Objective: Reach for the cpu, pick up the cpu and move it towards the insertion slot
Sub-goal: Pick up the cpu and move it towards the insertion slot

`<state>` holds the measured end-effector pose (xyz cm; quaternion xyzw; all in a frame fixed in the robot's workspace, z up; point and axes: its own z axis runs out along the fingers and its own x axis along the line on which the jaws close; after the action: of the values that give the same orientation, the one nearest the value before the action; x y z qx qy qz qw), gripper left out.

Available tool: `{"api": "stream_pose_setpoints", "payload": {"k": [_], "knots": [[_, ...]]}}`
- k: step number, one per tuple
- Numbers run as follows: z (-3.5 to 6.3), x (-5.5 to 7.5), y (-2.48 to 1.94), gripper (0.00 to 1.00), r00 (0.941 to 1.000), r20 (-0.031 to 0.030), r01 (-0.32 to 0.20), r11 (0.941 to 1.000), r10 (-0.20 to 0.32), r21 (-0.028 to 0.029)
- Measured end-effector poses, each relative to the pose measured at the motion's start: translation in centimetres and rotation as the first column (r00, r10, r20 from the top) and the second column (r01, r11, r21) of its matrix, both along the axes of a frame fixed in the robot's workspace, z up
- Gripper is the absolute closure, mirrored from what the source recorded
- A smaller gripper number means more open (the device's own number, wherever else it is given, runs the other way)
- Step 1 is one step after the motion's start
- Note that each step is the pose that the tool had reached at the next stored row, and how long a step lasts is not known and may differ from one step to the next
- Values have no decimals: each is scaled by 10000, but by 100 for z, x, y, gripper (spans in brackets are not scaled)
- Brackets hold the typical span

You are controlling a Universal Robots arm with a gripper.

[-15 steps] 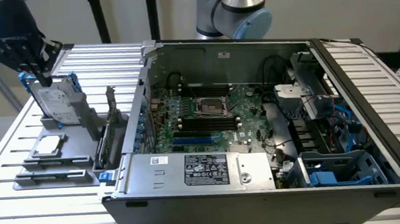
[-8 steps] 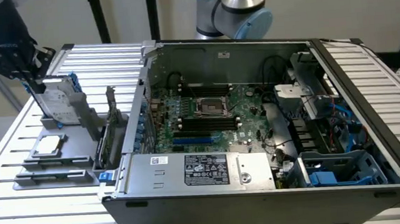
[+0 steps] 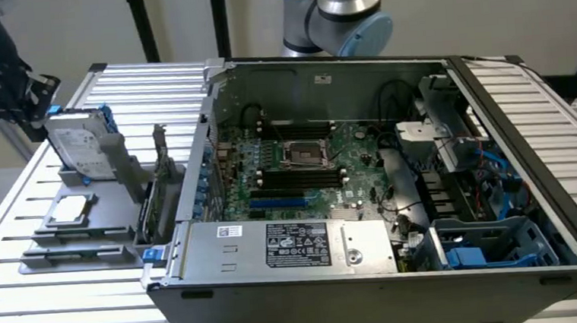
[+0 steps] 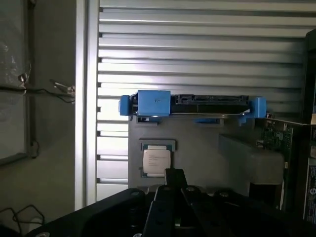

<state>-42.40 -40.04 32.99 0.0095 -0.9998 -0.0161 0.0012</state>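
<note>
The cpu is a small square chip with a silver-white top, lying flat in a recess of a grey holder. In the exterior view the cpu sits on that holder at the exterior view's left, outside the computer case. My gripper is shut with nothing in it, its black fingertips hovering above the chip's near edge. In the exterior view the gripper hangs high at the far left, well above the holder. The insertion slot, a silver-framed socket with a dark centre, lies on the motherboard inside the open case.
A silver hard drive with blue rails stands upright on the holder just behind the cpu; its top edge runs across the wrist view. The case wall separates holder and motherboard. Black memory slots flank the socket. The slatted table surrounds all.
</note>
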Motion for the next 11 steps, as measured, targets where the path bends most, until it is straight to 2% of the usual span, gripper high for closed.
{"api": "stream_pose_setpoints", "payload": {"k": [1, 3, 6, 7, 11], "knots": [[0, -12, -1, 89, 10000, -1, -1, 10000, 1, -66], [0, -37, -1, 89, 10000, 0, -8, 9997, 8, -240], [0, -75, -4, 89, 10000, -1, -17, 9991, 17, -415], [0, -90, -5, 89, 10000, -1, -24, 9990, 24, -439], [0, -140, -5, 89, 9999, -1, -117, 9990, 117, -440]]}}
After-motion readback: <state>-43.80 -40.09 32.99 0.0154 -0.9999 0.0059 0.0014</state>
